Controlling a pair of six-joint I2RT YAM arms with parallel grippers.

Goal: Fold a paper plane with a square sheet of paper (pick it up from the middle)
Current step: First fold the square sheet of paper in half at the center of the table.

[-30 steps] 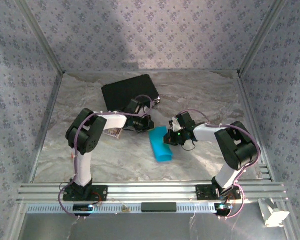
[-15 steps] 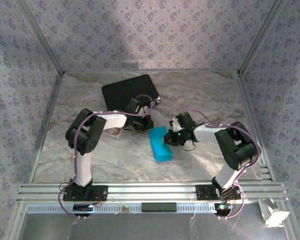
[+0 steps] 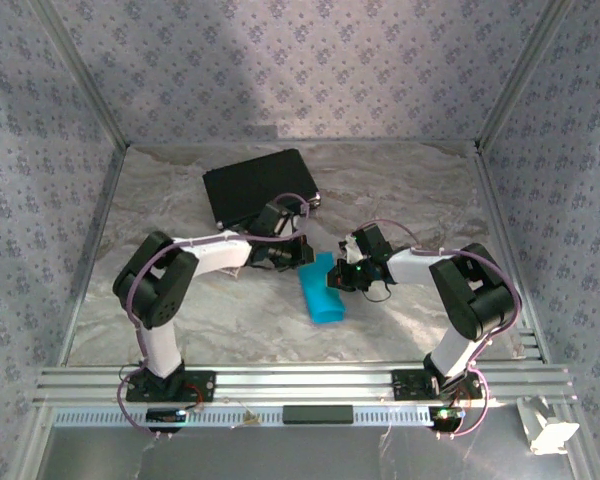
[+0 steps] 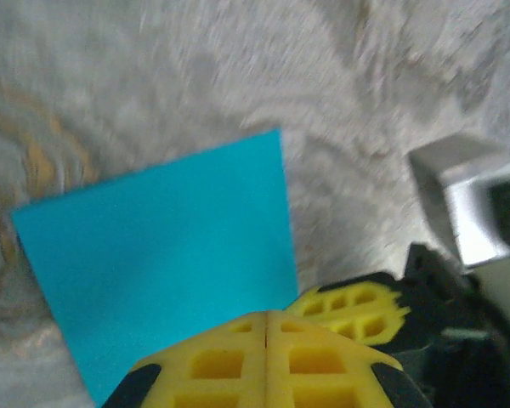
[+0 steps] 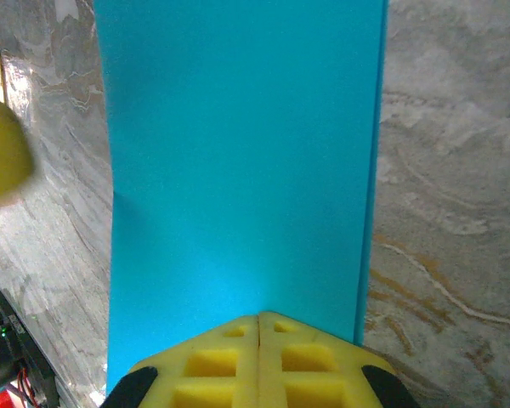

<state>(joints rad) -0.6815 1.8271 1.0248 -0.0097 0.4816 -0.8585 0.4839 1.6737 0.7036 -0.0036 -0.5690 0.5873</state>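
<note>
As seen from above, black case (image 3: 258, 185) behind arms; via wrist cams, L gripper (image 4: 265, 314) & R gripper (image 5: 258, 318) clamped shut by square sheet of paper (image 5: 238, 161): folded, narrow cyan strip.

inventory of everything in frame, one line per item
paper: 1, cyan, mid-table between the arms, a long rectangle
case: 1, black, far left of centre
white object: 1, white, off the table at the near right corner; too small to identify
table: 1, grey marbled
walls: 3, lilac patterned, around the table
left arm, right arm: 2, black and white, bases at near edge
left end effector: 1, yellow fingers, shut, at the paper's far end
right end effector: 1, yellow fingers, shut, tips at the paper
</note>
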